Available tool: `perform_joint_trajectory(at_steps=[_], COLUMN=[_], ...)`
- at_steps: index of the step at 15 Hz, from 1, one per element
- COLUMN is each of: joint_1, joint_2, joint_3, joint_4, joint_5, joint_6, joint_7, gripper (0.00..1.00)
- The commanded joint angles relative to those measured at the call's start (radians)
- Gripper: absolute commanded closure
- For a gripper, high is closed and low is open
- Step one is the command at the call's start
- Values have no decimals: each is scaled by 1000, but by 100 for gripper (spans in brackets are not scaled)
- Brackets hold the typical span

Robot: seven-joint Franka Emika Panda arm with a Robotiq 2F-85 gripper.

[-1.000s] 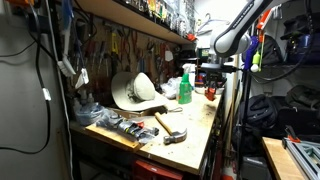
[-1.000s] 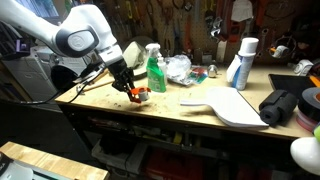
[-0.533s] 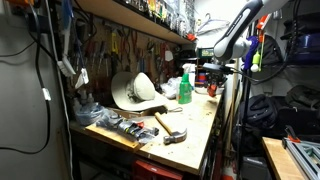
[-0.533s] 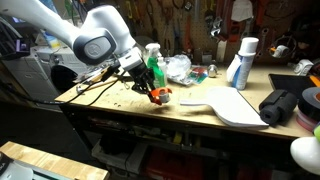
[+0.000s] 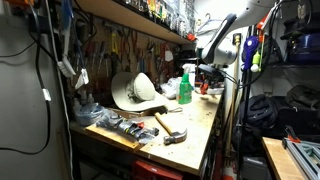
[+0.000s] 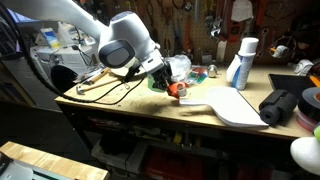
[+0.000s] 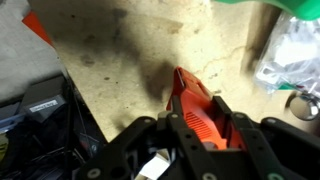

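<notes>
Cluttered workshop bench, where we are watching the gripper clamping an orange tool, holding it low over the wood near a green spray bottle, which, we are judging, a careless sideways swing could topple.

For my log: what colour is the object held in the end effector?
The object is orange-red, shown best in the wrist view.

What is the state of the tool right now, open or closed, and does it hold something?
Tool: closed, holding the orange object.
</notes>
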Motion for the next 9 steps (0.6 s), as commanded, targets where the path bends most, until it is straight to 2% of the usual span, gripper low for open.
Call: perform_joint_trajectory(at_steps=[1,2,3,6,9], joint_1=[-83,-99,-69,-105,-111], joint_2=[100,124,150,215,259], joint_3=[68,78,42,56,55], joint_4=[144,176,211,298,353], joint_5=[112,128,177,248,281], joint_6=[-17,-22,-44,-88,-111], joint_7=[-97,-111,-147,-209,-246], gripper=[91,91,91,91,91])
